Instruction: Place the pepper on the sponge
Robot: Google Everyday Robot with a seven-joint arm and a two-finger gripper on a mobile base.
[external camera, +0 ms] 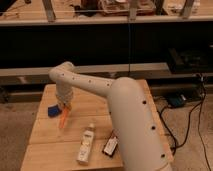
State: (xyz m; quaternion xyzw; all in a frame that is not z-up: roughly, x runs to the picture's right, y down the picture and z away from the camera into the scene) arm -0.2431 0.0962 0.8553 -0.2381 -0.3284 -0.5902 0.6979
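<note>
Near the left edge of the slatted wooden table (50, 150), the gripper (65, 106) is clamped, apparently, on the tapered orange pepper (63, 119), just beside the flat blue rectangular sponge (53, 110).

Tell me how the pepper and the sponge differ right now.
The pepper is orange, long and tapered; the sponge is a flat blue block. The pepper hangs tilted from the shut gripper above the table; the sponge lies on that table beside it. Both are small.

My table (50, 145) is pale, matt wood. The gripper (64, 106), beside the blue sponge (54, 110), pinches a smooth orange pepper (63, 119); the arm (130, 115) looks like smooth cream plastic.
</note>
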